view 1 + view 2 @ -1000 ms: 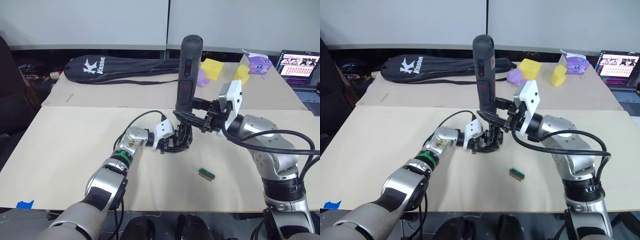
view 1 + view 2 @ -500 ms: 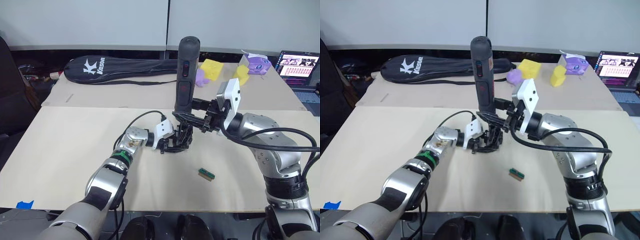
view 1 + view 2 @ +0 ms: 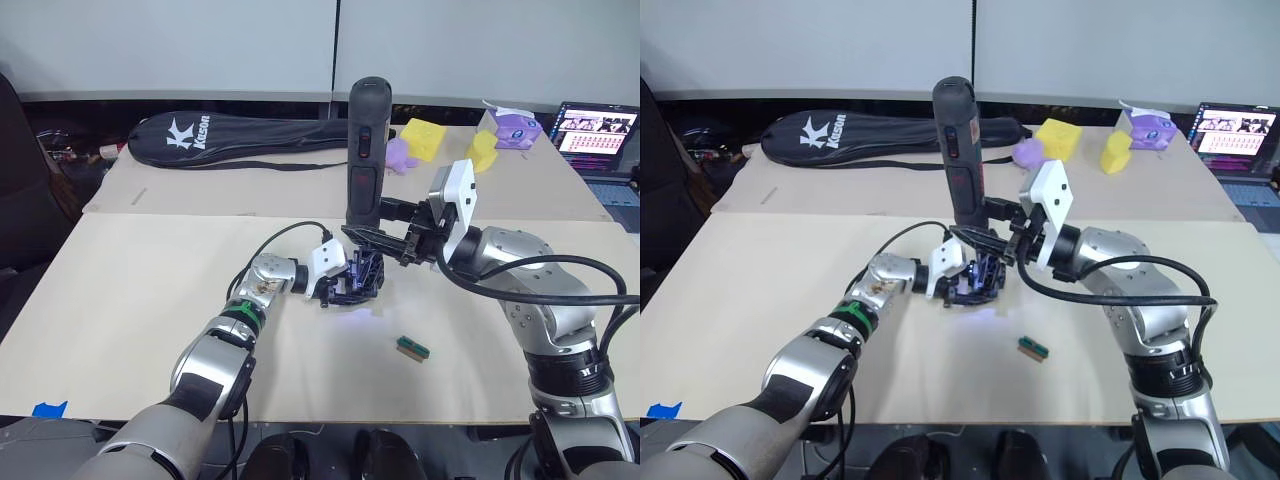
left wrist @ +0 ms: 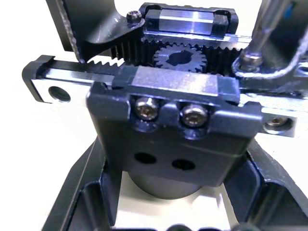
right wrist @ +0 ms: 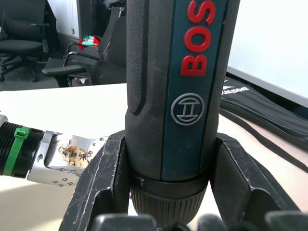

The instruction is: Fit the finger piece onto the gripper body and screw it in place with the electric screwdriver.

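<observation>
The electric screwdriver (image 3: 364, 150) stands upright over the middle of the table, dark grey with red buttons. My right gripper (image 3: 384, 233) is shut on its lower body, and its fingers (image 5: 103, 179) flank the barrel (image 5: 178, 96). Under its tip the black gripper body (image 3: 357, 279) rests on the table, lit bluish by the tip light. My left gripper (image 3: 342, 286) is shut on the gripper body from the left. Up close, the gripper body (image 4: 168, 130) shows a toothed rack, a gear and two screw heads, with the metal bit (image 4: 263, 30) over another screw. I cannot make out the finger piece.
A small green block (image 3: 412, 348) lies on the table to the right of the gripper body. On the far table lie a long black racket bag (image 3: 240, 135), yellow blocks (image 3: 425, 137), purple objects (image 3: 518, 127) and a laptop (image 3: 600, 135) at the far right.
The screwdriver has shifted a little to the left in my right gripper. A bluish light now falls on the gripper body. My left arm has stayed put.
</observation>
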`<action>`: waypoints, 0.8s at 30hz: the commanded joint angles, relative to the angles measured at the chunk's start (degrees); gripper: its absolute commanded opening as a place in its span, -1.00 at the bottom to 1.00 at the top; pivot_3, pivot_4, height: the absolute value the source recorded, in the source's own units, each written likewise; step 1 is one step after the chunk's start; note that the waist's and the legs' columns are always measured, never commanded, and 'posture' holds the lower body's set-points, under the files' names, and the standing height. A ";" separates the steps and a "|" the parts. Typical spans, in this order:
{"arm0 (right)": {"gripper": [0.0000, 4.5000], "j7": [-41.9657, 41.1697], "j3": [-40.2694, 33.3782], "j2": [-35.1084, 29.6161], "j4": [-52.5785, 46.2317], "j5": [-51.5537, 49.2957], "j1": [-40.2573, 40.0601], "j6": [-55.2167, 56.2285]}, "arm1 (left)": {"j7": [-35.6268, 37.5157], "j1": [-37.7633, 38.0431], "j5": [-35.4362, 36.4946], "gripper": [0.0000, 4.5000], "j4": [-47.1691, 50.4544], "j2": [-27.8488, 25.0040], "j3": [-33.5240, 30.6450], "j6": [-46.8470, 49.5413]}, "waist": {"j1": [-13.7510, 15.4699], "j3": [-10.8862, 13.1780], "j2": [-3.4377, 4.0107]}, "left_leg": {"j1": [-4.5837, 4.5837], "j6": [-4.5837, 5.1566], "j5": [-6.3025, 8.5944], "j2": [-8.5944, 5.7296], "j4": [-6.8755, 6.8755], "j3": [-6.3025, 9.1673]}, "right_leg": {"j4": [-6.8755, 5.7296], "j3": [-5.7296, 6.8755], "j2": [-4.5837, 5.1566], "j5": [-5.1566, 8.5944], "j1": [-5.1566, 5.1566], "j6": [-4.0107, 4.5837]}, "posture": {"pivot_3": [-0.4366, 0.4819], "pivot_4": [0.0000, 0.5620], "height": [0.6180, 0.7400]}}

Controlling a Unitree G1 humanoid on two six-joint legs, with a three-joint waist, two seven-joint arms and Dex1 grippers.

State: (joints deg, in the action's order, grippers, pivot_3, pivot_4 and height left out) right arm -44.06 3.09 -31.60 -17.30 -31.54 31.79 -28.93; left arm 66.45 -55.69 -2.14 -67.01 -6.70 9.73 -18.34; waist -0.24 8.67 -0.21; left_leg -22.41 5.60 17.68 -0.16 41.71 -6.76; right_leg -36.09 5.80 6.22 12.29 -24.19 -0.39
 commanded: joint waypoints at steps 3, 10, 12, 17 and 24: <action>-0.15 0.10 2.26 -2.12 4.96 4.27 -4.68 -2.30 | 0.22 -1.01 0.61 0.04 1.02 -0.87 -1.28 -0.46 | 0.00 -0.01 -0.01 | 0.02 0.00 0.00 0.00 0.00 0.00 | 0.00 0.00 0.02 0.00 0.01 0.00 | -0.05 -0.47 1.00; -0.15 0.39 1.90 -2.14 4.58 4.16 -5.01 -2.35 | 0.29 -0.88 0.59 0.04 0.91 -0.91 -1.26 -0.52 | -0.01 -0.02 -0.02 | 0.04 0.00 0.01 0.01 0.00 0.00 | 0.00 0.00 0.10 0.00 0.02 0.01 | -0.05 -0.47 1.00; -0.15 0.45 1.73 -2.23 4.45 4.16 -5.03 -2.26 | 0.30 -0.82 0.56 0.04 0.87 -0.91 -1.24 -0.57 | 0.00 -0.02 -0.02 | 0.04 0.00 0.01 0.00 0.00 0.01 | 0.00 0.01 0.11 0.00 0.01 0.01 | -0.05 -0.47 1.00; -0.15 0.69 -0.28 -3.22 1.32 3.01 -2.27 -2.31 | 0.22 -0.69 0.41 0.04 0.55 -0.84 -1.14 -0.55 | 0.01 -0.02 -0.02 | 0.03 0.00 0.01 0.00 0.00 0.01 | 0.00 0.01 0.15 -0.01 0.00 0.01 | -0.05 -0.47 1.00; -0.15 3.15 -6.06 -3.25 -9.16 -5.01 4.12 -5.92 | 0.54 -0.08 -0.12 0.04 0.07 -0.62 -0.62 -0.65 | 0.06 0.00 -0.04 | -0.18 0.01 0.01 0.01 0.00 0.02 | 0.02 0.03 0.24 -0.03 -0.21 0.06 | -0.05 -0.47 1.00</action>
State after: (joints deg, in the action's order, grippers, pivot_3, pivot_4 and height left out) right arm -42.20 1.22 -34.26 -22.11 -34.50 33.38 -34.88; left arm 66.93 -55.66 -2.05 -66.99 -6.61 9.59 -18.70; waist -0.18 8.66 -0.25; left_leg -22.66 5.61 17.69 -0.16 41.71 -6.75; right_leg -36.07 5.85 6.46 12.26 -24.46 -0.33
